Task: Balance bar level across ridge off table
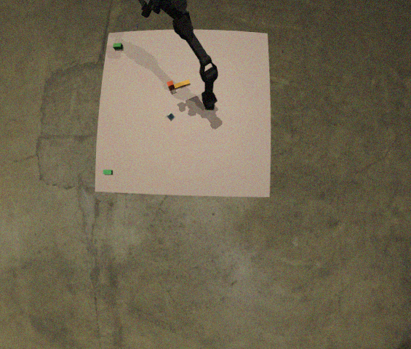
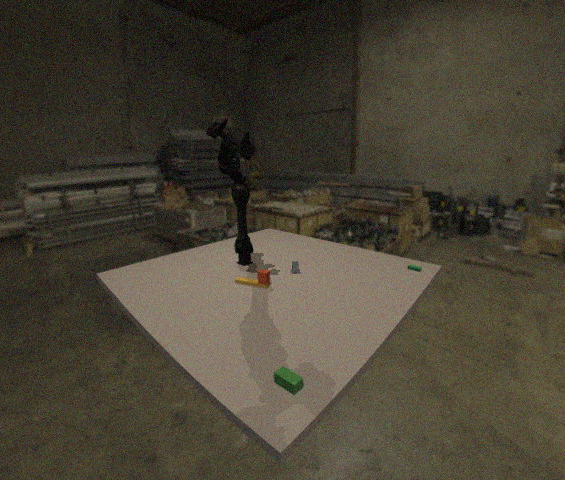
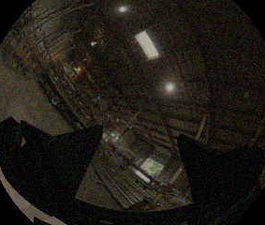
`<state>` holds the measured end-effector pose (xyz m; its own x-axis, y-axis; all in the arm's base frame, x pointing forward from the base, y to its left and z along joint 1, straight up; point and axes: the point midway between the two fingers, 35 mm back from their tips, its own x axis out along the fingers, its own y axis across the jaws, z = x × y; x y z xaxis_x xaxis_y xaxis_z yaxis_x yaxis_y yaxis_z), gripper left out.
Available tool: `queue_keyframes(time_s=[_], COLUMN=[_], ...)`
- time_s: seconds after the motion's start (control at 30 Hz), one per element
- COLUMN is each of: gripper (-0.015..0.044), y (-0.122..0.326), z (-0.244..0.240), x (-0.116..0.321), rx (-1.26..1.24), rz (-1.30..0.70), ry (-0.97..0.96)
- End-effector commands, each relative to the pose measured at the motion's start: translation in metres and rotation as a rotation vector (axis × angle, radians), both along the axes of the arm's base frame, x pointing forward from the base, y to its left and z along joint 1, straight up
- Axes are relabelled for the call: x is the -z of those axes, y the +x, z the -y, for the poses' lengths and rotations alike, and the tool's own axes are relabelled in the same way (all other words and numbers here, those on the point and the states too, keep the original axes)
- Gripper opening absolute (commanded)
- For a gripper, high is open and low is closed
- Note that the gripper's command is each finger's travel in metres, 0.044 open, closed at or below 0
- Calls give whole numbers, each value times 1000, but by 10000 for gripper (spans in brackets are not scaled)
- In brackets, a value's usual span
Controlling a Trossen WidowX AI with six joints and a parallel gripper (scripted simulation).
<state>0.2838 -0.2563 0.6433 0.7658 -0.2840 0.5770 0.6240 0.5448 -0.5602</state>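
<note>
End effector (image 1: 160,5) (image 2: 229,136) (image 3: 142,134) wide apart, gripping nothing, high above my pale, speckled table (image 1: 182,161) (image 2: 323,310). Slim yellow bar (image 1: 182,83) (image 2: 247,281) lies beside a boxy red block (image 1: 170,83) (image 2: 263,277).

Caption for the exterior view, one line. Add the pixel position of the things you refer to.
Raised arm (image 1: 196,46) (image 2: 241,214) behind a yellow bar (image 1: 182,83) (image 2: 246,281) and red block (image 1: 170,83) (image 2: 263,277) on a pale table (image 1: 198,161) (image 2: 334,310).

My arm (image 1: 198,46) (image 2: 241,206) stands tall — upper end leaning left in the exterior view — with its gripper (image 1: 146,8) (image 2: 231,135) (image 3: 142,134) raised high, fingers spread wide.
</note>
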Motion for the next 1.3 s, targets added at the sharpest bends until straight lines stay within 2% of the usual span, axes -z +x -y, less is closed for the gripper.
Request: queue_keyframes(time_s=[0.0,0.07,0.1,0.7,1.27], gripper=[374,321,315,315,315], y=[0,4,7,51,67], z=[0,4,7,37,33], x=[1,7,12,118,231], rx=[-3,-24,-40,-216,-168], rz=[-1,-6,-10,-40,23], ry=[7,66,111,924,1671])
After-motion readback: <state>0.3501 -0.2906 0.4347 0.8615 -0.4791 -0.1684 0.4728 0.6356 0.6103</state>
